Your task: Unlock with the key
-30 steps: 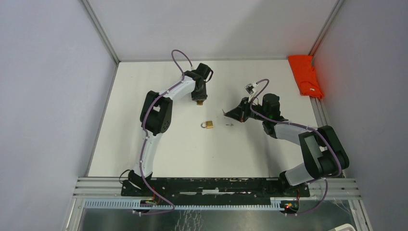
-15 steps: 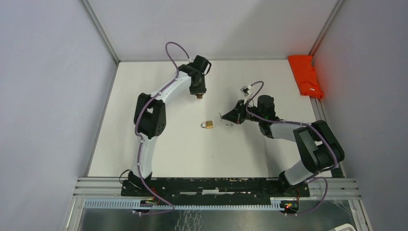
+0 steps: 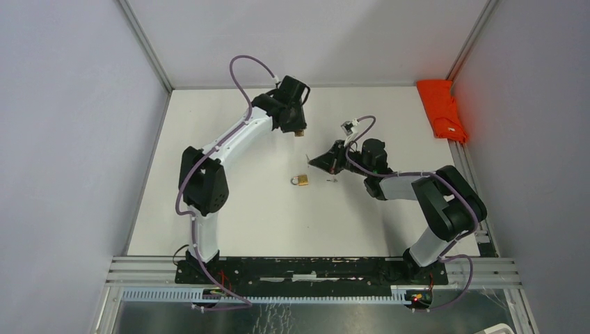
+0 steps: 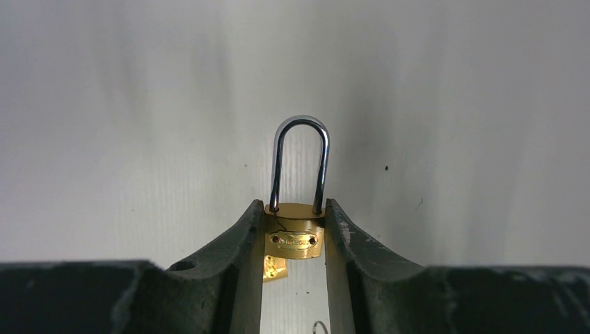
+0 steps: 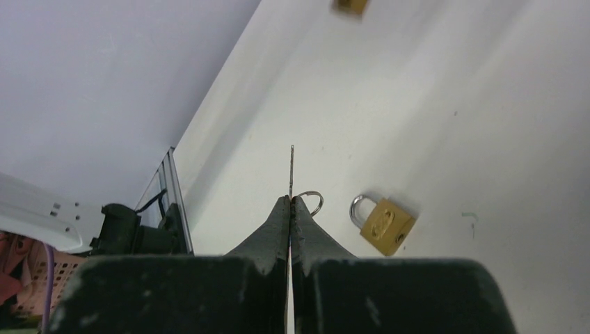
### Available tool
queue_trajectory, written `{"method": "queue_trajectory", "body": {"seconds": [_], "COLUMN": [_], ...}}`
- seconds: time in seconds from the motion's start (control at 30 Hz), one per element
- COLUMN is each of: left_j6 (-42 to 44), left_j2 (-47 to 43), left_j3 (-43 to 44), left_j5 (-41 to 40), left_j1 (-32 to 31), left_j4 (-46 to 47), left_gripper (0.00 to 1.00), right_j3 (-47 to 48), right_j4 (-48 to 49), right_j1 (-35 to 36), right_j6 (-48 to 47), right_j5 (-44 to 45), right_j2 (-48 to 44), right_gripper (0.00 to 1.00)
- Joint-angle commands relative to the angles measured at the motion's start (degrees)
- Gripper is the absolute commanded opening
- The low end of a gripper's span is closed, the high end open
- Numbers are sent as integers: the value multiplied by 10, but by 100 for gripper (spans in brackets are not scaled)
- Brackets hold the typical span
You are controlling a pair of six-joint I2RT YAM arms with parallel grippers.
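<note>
My left gripper (image 4: 295, 216) is shut on a small brass padlock (image 4: 295, 240), its fingers clamping the body's two sides. The steel shackle is closed and points away from the wrist. From above, this gripper (image 3: 298, 129) hangs over the far middle of the white table. My right gripper (image 5: 291, 200) is shut on the key (image 5: 291, 170), whose thin blade sticks out edge-on past the tips. A small metal ring (image 5: 313, 202) shows beside them. From above, the right gripper (image 3: 314, 161) is right of and nearer than the held padlock (image 3: 300, 132), apart from it.
A second brass padlock (image 3: 300, 180) lies flat on the table (image 3: 229, 209) near the middle, also in the right wrist view (image 5: 387, 224). A tiny metal piece (image 3: 332, 179) lies right of it. An orange cloth (image 3: 442, 110) sits at the far right edge. Grey walls enclose the table.
My left arm has stretched farther back and swung the held padlock slightly right. The right gripper has moved left toward the middle with the key. The padlock on the table stayed put.
</note>
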Motion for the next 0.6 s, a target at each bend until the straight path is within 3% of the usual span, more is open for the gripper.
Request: {"method": "queue_trajectory", "body": {"seconds": [0.0,0.17,0.57], "left_j6": [-44,-57,-52], "left_j2": [-42,-55,-66], "left_j3": [-35,-56,-51], "left_j5": [0,-1,-11], "left_j1": [-20,-34,-35], "left_j4": [42,56,56], "left_gripper": [2,2,2], "right_j3": [47,62,52], "right_j4": [40,14,18], "right_j1": [6,10,16], "right_j6": [0,-18,-13], "right_j5": [42,87,102], "right_j2": [4,7,23], "right_gripper": [0,0,0]}}
